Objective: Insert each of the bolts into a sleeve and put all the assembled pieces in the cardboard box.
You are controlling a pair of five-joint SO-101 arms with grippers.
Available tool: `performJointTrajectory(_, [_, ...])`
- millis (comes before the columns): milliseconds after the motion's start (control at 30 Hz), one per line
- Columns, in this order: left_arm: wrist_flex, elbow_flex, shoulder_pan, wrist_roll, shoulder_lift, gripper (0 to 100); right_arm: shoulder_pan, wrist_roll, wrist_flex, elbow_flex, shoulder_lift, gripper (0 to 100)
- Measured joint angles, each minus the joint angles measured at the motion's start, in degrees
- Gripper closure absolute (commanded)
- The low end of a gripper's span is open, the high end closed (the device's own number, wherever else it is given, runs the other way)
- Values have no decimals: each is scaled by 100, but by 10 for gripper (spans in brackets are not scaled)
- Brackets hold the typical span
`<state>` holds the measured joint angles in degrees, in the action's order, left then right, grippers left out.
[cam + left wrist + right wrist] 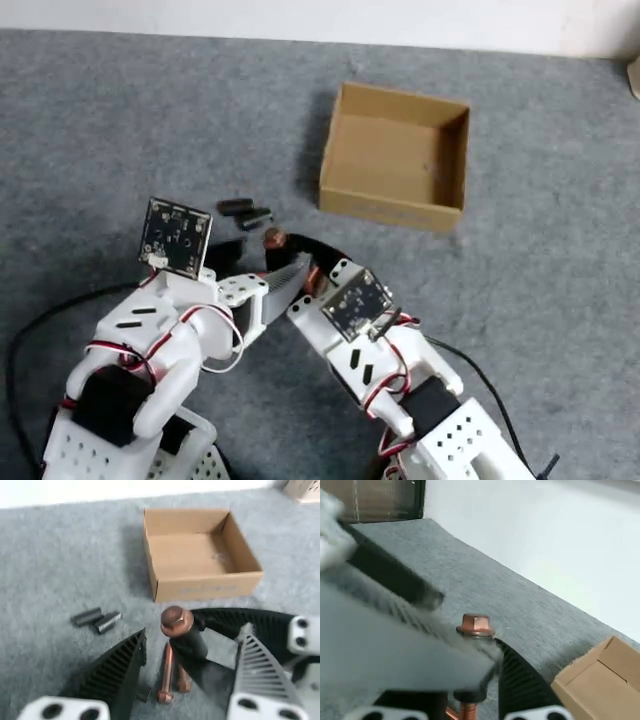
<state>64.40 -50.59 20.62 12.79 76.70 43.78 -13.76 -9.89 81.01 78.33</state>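
My right gripper (287, 250) is shut on a copper bolt (175, 620) that stands head up, with a black sleeve (190, 644) on its shank. The right gripper's curved black finger (250, 620) wraps it from the box side. My left gripper (192, 636) is open, its black and grey fingers on either side of that held piece without touching it. Two more copper bolts (167, 672) lie on the carpet below. Two loose black sleeves (245, 212) lie beside each other a little farther out. The cardboard box (350, 195) sits open beyond them. The bolt head (475, 625) also rises between my right gripper's fingers.
Grey carpet covers the whole table. A white wall runs along the far edge behind the box. Cables trail from both arm bases at the near edge. Open carpet lies to the left of the sleeves and to the right of the box.
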Motion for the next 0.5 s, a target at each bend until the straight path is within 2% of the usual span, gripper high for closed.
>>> performJointTrajectory(500, [26,782,-149,0,62,723,0,0,0,0,0,993])
